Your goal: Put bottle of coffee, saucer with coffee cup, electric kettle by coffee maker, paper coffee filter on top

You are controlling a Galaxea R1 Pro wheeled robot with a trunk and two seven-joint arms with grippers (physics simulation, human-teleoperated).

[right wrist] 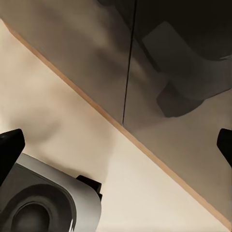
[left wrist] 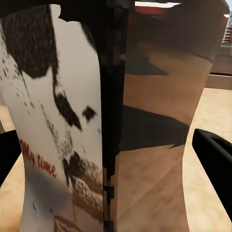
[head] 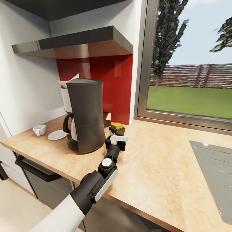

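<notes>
Coffee bottle (head: 116, 127) stands on the countertop (head: 154, 161) just beside the coffee maker (head: 85, 116), on the maker's window side, clear of the red backsplash. From the head camera little more than its yellow cap and dark shoulder show above the left gripper (head: 116, 138), which sits right in front of it. Seen from the left wrist, the printed label (left wrist: 63, 135) is very close up, with a dark finger (left wrist: 212, 154) at each edge of the frame; the jaws straddle the body, but I cannot tell whether the pads press on it or stand just clear.

It looks a rigid, smooth-sided container, probably moderately heavy if full, and its glossy wrap could slip under a light pinch. The sensible hold is across the mid-body, where the fingers now are, not at the cap. Its contents are hidden by the label.

A paper filter (head: 69, 80) pokes up at the coffee maker's top, on the far side; the glass carafe (head: 71, 127) sits in its base, contents unclear. The coffee cup (head: 39, 130) rests on the counter beside the saucer (head: 57, 135), not on it, both on the maker's side away from the window; the cup appears empty.

The right gripper (right wrist: 116, 140) hangs spread open over pale floor (right wrist: 58, 121) beside a cabinet front.
</notes>
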